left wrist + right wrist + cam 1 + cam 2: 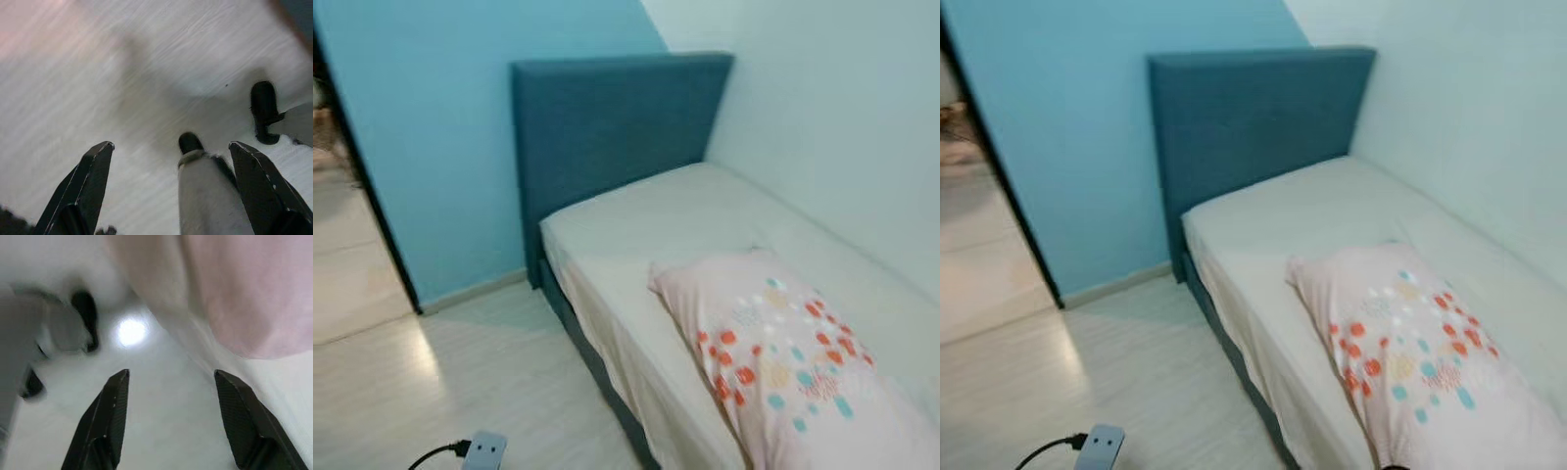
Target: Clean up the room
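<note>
- A pale pink pillow with red, teal and yellow dots (783, 362) lies on the cream-sheeted single bed (695, 215), at its near end, well apart from the dark blue upholstered headboard (607, 127); the bed stands in the corner against the white wall (842, 117)
- A grey part of the left arm with a black cable (484, 450) shows above the pale wood-look floor (489, 372) beside the bed
- The left gripper (171, 152) hangs over the floor, fingers spread, holding nothing
- The right gripper (171, 377) hangs by the bed's edge, fingers parted and empty; pink fabric shows beyond them
</note>
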